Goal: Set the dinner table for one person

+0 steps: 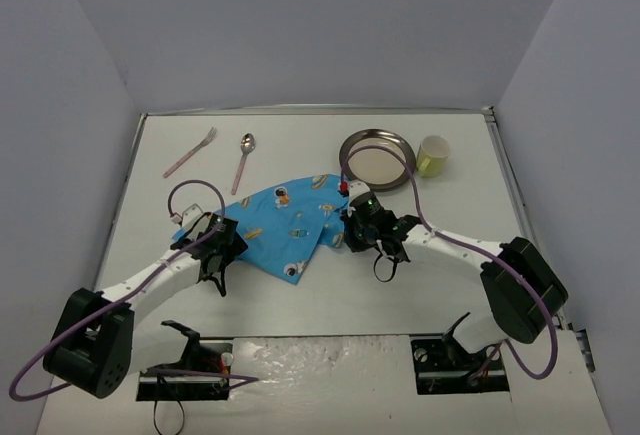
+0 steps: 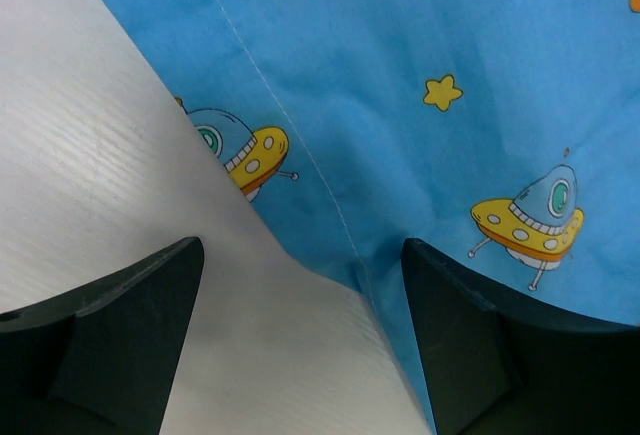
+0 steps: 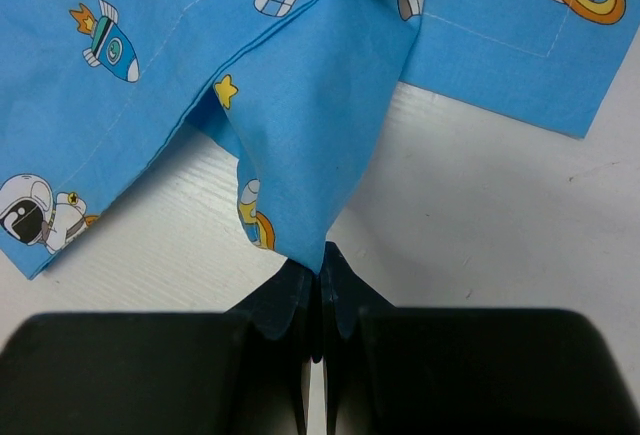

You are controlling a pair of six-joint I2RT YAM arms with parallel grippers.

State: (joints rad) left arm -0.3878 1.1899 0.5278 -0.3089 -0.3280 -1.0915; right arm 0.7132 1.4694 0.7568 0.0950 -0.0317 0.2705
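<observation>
Dinner setting on the white tabletop (image 1: 295, 150), the broad flat surface filling the overhead view from near edge to far wall and carrying everything else.

Blue cloth mat (image 1: 285, 220) with space cartoons: lies rumpled and slantwise mid-tabletop, partly folded over itself, between the two arms.

Left end effector (image 1: 214, 253): sits at the mat's left end with jaws wide apart. In the wrist view (image 2: 300, 250), straddles the stitched hem of the mat (image 2: 450, 55), one finger (image 2: 120, 335) over bare tabletop (image 2: 100, 155), the other finger (image 2: 500, 345) over blue cloth. Grips nothing visible; contact with the cloth cannot be told.

Right end effector (image 1: 362, 223): sits at the mat's right end, clamped tight. In the wrist view (image 3: 320, 260), pinches a hanging fold of the mat (image 3: 300, 105) between closed fingertips, lifting it off the tabletop (image 3: 480, 215).

Far right: round metal plate (image 1: 377, 160) near the mat's far corner, pale yellow cup (image 1: 433, 156) just beside it on the right.

Far left: pink fork (image 1: 190, 152) and spoon (image 1: 243, 160), both angled, side by side but apart.
</observation>
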